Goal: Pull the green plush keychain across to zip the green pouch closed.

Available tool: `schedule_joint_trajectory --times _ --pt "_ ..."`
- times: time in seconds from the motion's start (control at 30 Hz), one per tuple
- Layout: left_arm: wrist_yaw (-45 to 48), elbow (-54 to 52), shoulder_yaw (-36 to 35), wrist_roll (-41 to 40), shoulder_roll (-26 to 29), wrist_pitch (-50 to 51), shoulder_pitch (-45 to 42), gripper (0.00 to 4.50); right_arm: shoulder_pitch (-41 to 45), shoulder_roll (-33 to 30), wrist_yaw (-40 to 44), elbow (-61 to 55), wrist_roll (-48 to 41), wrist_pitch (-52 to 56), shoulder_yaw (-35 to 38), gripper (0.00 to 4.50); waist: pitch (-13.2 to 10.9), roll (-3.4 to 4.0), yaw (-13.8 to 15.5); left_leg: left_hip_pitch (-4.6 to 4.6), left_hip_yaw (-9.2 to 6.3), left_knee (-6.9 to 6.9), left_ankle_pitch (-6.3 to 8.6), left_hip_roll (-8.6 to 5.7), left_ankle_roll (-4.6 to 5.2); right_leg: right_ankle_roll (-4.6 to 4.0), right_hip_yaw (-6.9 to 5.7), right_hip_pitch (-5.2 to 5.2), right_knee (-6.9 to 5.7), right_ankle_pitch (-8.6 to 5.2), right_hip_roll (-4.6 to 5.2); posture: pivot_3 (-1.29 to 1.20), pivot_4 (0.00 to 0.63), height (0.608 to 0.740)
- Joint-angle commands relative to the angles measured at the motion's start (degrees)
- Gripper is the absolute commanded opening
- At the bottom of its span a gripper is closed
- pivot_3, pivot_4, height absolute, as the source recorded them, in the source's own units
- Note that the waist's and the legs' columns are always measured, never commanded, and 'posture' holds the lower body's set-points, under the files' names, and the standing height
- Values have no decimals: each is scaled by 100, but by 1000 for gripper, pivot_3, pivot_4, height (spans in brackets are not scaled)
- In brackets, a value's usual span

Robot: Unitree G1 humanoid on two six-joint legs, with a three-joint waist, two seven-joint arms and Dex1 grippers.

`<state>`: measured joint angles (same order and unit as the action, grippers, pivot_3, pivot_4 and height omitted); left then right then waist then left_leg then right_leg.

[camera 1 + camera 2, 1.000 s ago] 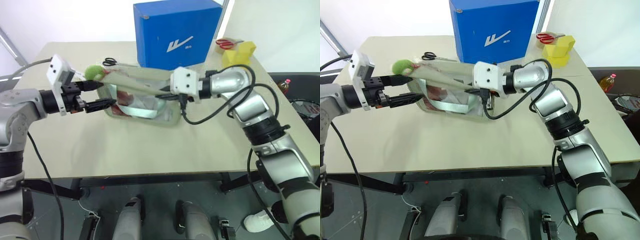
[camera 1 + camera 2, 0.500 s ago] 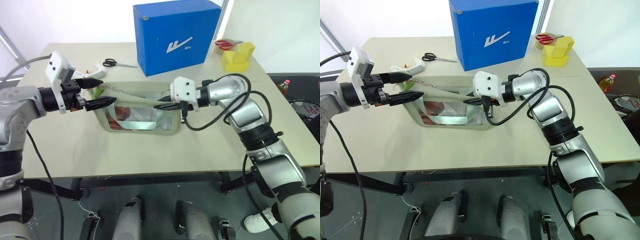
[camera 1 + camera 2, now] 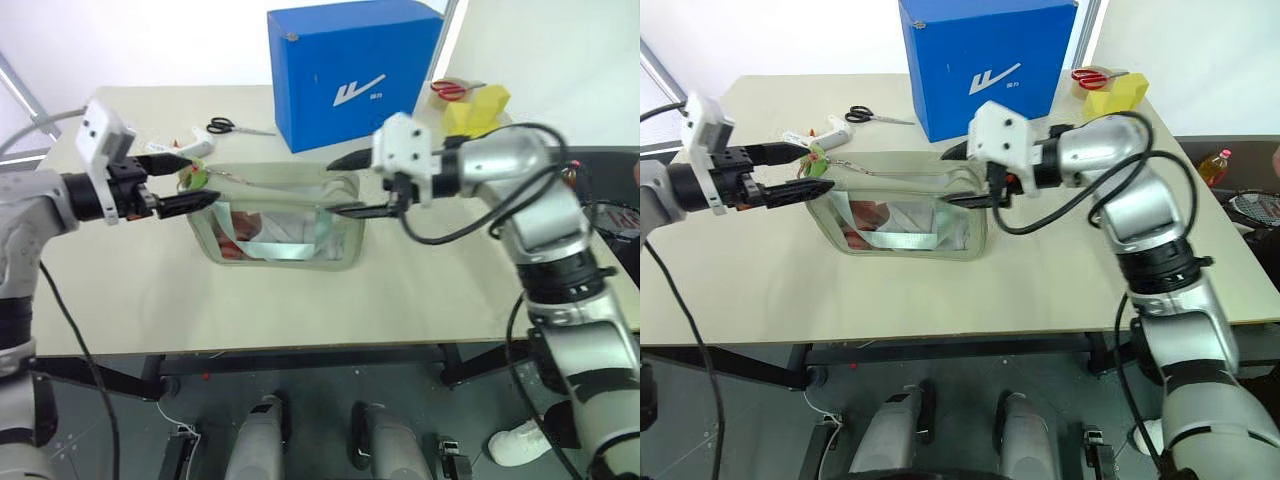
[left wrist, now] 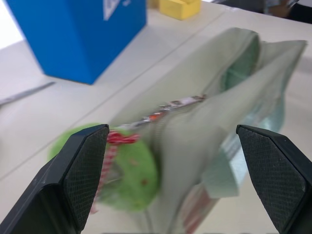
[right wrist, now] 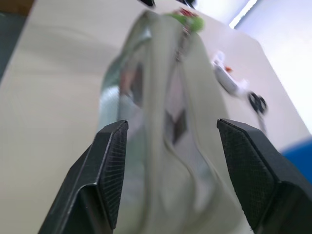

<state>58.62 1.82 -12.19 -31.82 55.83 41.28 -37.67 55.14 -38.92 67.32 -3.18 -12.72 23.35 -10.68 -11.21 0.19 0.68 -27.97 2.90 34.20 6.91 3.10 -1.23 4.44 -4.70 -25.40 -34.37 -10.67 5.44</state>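
Pouch: the soft pale sage-green fabric pouch (image 3: 280,222) with a clear plastic window lies on the beige table (image 3: 300,290), near the middle, its window facing the near edge and showing reddish and white contents.
Keychain: the small lime-green fuzzy plush keychain (image 3: 194,180) with a red detail sits at the pouch's far-left corner, on the zipper line; in the left wrist view it lies between the two fingers without touching either.
Left gripper: the left gripper (image 3: 186,180) is at the pouch's left end, its black fingers spread wide on either side of the keychain, holding nothing.
Right gripper: the right gripper (image 3: 350,184) hangs just above the pouch's right end, fingers parted, clear of the fabric.
Behind: a large blue cardboard box (image 3: 352,70) stands at the far side; black-handled scissors (image 3: 222,126) and a white tool (image 3: 186,150) lie far left.
Far right: a yellow block (image 3: 476,110) with red-handled scissors (image 3: 452,88) beside it.
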Motion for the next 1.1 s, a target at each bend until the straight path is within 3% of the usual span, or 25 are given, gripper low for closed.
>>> schedule_joint_trajectory --times 0.03,0.33,0.43,0.57,0.6,0.97,1.07,1.1 --pt "75 318 -252 136 249 -281 -73 4500 -322 26 -118 -302 -63 48 61 3103 3 -3 -2 3 0 -3 0 1 0 0 0 1 2 0 0 0 150 740" --pt "303 895 29 334 173 -565 -328 4500 -308 595 -429 189 204 -248 -183 3103 2 -2 12 3 10 -6 0 3 0 -2 4 -1 2 2 0 0 150 740" --pt "268 940 132 458 63 -683 -310 4500 -344 592 -314 194 174 -261 -180 2241 3 -3 14 2 11 -3 0 2 0 -2 4 3 4 2 0 0 150 740" --pt "148 1044 242 673 -134 -919 -239 4500 -443 612 -298 44 135 -192 -164 205 3 -3 -2 3 11 -3 0 3 0 -2 4 2 1 2 0 0 150 740" --pt "119 1097 281 744 -202 -998 -233 4500 -471 621 -297 -19 122 -165 -172 56 3 -3 -3 4 11 -3 0 3 0 -2 4 2 0 2 0 0 150 740" --pt "255 1503 535 1213 -355 -1529 -377 4500 -482 694 -388 -119 181 -116 -209 56 4 -4 -4 14 11 -4 0 3 1 -2 4 7 -3 2 -1 0 150 740" --pt "312 1533 493 1166 -354 -1506 -462 3652 -468 714 -407 -113 187 -100 -217 0 4 -4 -3 13 12 -4 0 4 1 -2 4 7 -2 2 -1 0 150 740" --pt "364 1482 470 1114 -336 -1462 -492 3125 -463 719 -417 -109 190 -98 -216 0 4 -4 -4 13 12 -4 0 4 1 -2 4 7 -3 2 -1 0 150 740"
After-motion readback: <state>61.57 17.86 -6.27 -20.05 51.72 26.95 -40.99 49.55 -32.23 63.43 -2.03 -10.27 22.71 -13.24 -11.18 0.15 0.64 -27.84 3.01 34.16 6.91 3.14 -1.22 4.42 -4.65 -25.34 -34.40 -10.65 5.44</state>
